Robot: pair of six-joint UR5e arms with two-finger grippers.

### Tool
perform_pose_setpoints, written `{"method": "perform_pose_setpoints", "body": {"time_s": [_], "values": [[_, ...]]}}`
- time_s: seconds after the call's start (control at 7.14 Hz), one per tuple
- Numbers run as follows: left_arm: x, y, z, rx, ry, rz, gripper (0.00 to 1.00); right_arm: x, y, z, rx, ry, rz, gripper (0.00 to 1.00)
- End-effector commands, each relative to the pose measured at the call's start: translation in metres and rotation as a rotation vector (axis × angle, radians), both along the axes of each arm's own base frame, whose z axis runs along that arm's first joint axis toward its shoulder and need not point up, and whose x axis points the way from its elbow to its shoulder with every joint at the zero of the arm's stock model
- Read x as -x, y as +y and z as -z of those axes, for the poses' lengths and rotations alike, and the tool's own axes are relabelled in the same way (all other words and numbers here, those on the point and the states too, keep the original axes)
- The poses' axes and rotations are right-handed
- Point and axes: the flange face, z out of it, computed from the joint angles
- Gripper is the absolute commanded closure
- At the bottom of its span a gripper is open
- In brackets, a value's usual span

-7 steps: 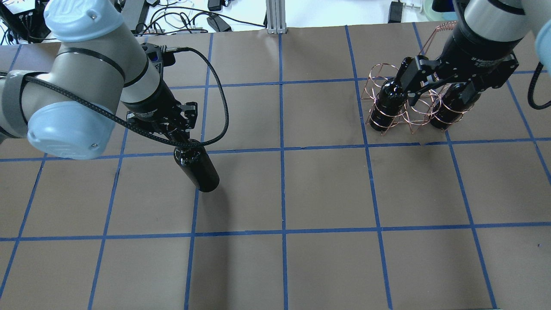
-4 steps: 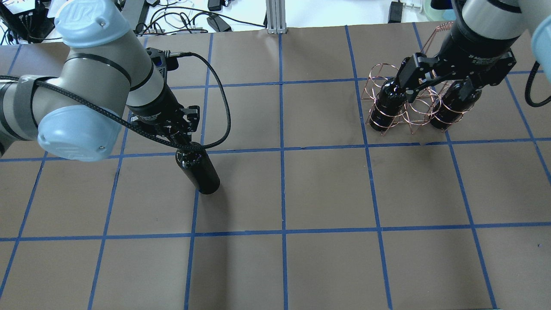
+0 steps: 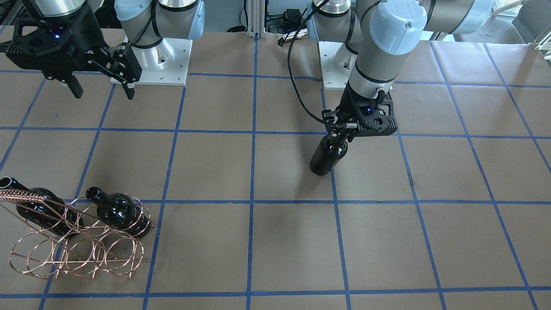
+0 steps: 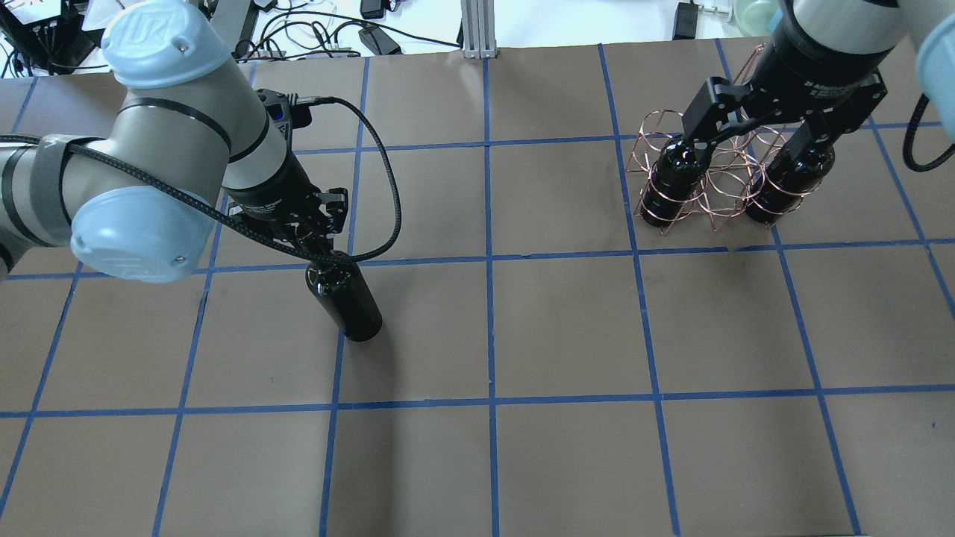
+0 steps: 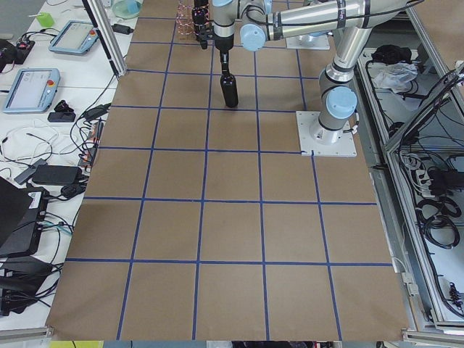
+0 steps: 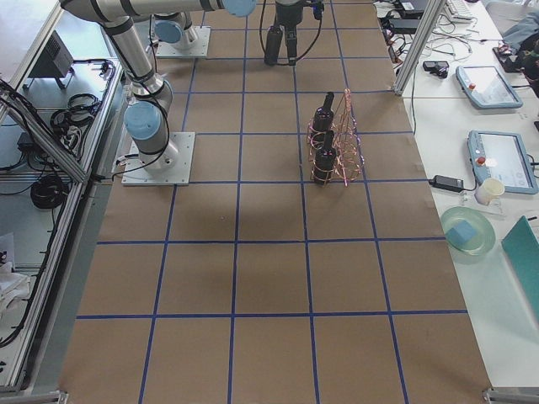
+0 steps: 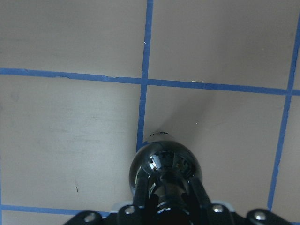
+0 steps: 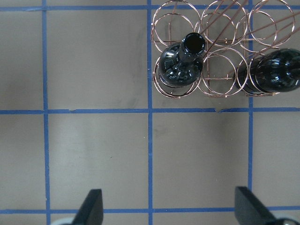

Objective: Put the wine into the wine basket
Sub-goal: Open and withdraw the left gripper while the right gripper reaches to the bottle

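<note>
Black glossy wine [image 3: 327, 157], copper-wire wine basket [image 3: 77, 247]

Left claw [image 4: 322, 250] clamped, right claw [image 3: 103, 92] spread

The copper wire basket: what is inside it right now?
In the copper wire basket, two glossy black glass bottles stand upright in the outer hoops of its row nearer the robot; the other four hoops are empty. The bottles' bases are hidden.

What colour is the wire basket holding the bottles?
The wine basket is shiny copper, pinkish gold; the right wrist view shows it best.
</note>
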Motion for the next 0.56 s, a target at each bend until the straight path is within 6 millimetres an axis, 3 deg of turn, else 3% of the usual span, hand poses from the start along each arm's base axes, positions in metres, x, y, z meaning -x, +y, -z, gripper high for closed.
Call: {"method": "perform_pose_setpoints", "body": {"time_s": [0.0,0.14,0.28,0.42], "values": [[0.0,0.0,-0.005,0.0,-0.002,0.004,0.0,-0.067,-0.031,0.006,0.012,-0.021,-0.011,0.0],[0.002,0.002,-0.011,-0.002,0.007,0.005,0.0,-0.116,-0.033,0.02,-0.007,-0.016,0.016,0.0],[0.003,-0.003,-0.037,0.038,0.012,0.005,0.0,-0.157,-0.022,0.03,0.003,-0.03,0.04,0.0],[-0.004,-0.007,-0.077,0.02,0.005,-0.006,0.0,-0.194,-0.011,0.04,0.005,-0.048,0.087,0.0]]}}
